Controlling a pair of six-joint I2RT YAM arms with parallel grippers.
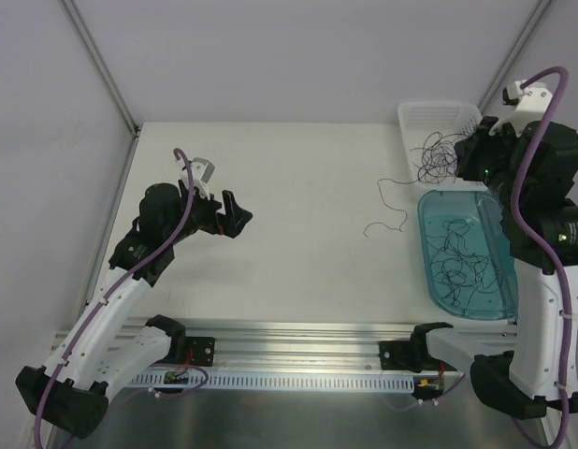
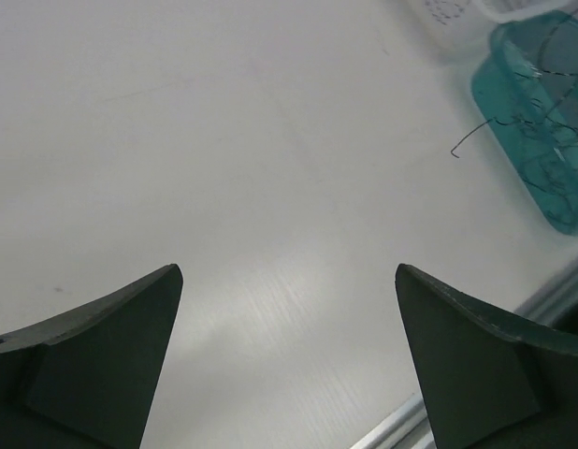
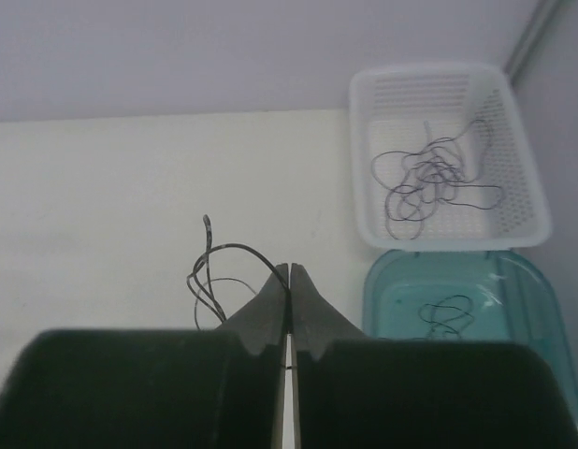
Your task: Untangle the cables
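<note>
Top external view, table: white surface. You have the left arm at 9 o'clock and the right arm raised at 2 o'clock.
Left gripper: fingers spread wide with nothing between them. It points toward 3 o'clock. Your left wrist view shows only bare table between the two dark fingertips.
Right gripper: fingers pressed together, tips meeting in a thin seam and pinching one strand.
Pinched cable: thin dark wire caught at the closed tips. In your right wrist view it loops out and down toward 9 o'clock of them.
White basket: perforated plastic, at 1 o'clock on the table, touching or just beside the tray's far end.
Cable wad: curly dark strands bunched inside the basket, toward its middle.
Teal tray: translucent, rounded corners, at 3 o'clock on the table.
Tray cables: several loose squiggles spread over the tray floor.
Loose end: the pinched cable's bent strand hanging from your right gripper, just beside the tray's 9 o'clock rim and well apart from your left gripper.
</note>
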